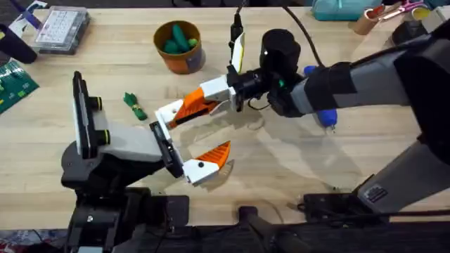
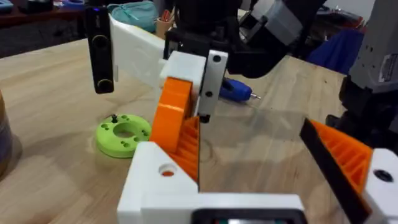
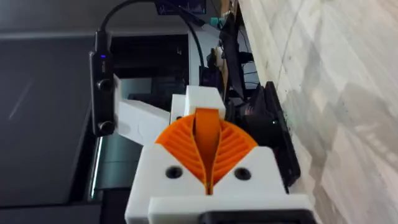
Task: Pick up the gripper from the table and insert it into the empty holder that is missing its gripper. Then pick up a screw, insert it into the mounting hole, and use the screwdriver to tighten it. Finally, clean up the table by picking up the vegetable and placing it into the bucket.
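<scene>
Surface: light wood table (image 1: 295,161). Far edge has a clear parts box (image 1: 63,28), and a green circuit board (image 1: 14,84) lies at the left edge. Dark floor and the arm bases sit below the near edge.

Bucket (image 1: 179,46) is at the far centre-left, upright, with smooth green pods inside. Vegetable (image 1: 135,105) lies flat on the table, left of the holder and well apart from the bucket.

Left arm: low and folded, reaching toward centre. Left gripper (image 1: 188,140) has its jaws spread wide and nothing gripped between them. The holder (image 1: 167,112) is its far-side bracket. The near side carries the twin orange finger (image 1: 214,156).

Right arm: reaches across from the right, wrist over table centre. Right gripper (image 1: 235,88) is clamped on the orange finger part itself. The part hangs above the table, its orange end against the holder.

Left wrist view: the orange wedge touches the holder's top edge. It looks tilted and I can't tell if it's seated. Mounting hole (image 2: 166,170) is on the holder face, with orange showing in it. This view adds a lime-green ring (image 2: 123,134) and a blue screwdriver (image 2: 233,90), both flat on the table beyond the holder. In the overhead the screwdriver is mostly hidden under the right arm.

Right wrist view: orange pads (image 3: 233,146) are pressed together on the part.
</scene>
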Available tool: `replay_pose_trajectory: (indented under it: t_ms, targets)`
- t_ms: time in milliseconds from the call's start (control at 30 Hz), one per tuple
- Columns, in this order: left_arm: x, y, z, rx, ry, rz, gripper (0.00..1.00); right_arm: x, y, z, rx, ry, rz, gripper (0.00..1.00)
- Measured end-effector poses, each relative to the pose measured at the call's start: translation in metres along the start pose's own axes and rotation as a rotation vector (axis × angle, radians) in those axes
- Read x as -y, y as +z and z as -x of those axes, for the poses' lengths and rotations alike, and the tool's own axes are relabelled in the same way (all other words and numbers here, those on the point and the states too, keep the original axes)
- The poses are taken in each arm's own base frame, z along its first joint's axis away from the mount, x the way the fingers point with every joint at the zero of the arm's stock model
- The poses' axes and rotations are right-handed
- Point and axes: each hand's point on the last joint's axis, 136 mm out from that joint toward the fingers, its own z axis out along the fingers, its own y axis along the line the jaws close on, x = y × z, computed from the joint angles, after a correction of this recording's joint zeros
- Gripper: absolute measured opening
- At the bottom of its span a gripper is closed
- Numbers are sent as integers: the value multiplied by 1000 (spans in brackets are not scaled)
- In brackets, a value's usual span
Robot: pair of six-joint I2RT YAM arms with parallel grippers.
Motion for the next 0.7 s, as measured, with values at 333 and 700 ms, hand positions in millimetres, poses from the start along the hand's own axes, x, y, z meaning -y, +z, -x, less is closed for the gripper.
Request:
replay_pose_trajectory:
  t_ms: [333,700]
  targets:
    - [-2,0,1,3,55,15,987,6,3,3,23,25,-15,649]
    - [-3,0,2,4,79,23,987,9,3,3,23,38,-19,830]
